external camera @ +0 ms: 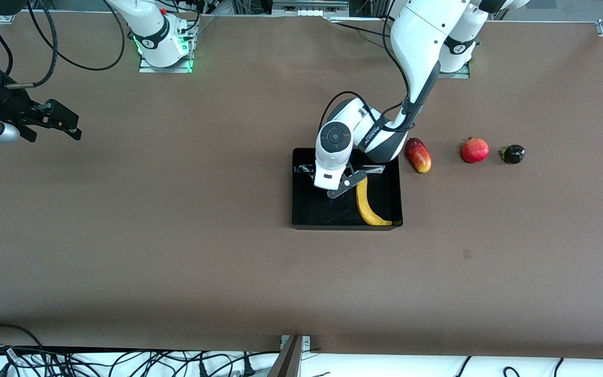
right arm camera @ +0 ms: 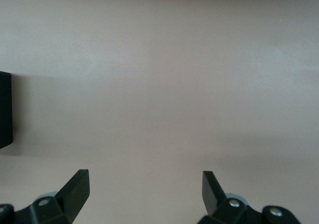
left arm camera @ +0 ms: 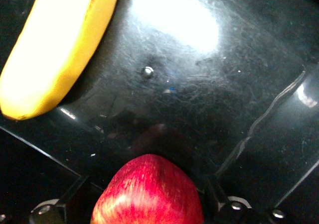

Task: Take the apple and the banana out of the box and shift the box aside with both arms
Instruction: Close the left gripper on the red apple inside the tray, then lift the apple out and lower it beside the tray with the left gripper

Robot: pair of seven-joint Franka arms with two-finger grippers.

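Closing on streaky red apple point(left arm camera: 148, 191), left hand point(external camera: 344, 184) inside glossy black box point(external camera: 306, 209); curved banana point(external camera: 366, 205) alongside; right hand point(external camera: 53, 121) wide.

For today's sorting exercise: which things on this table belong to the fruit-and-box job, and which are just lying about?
Job:
black box
banana, in the box
red apple, between the left gripper fingers over the box

Lying about:
mango
pomegranate
small dark fruit

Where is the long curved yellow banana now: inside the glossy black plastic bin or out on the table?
Inside. The long curved yellow banana lies on the floor of the glossy black plastic bin, within its low walls.
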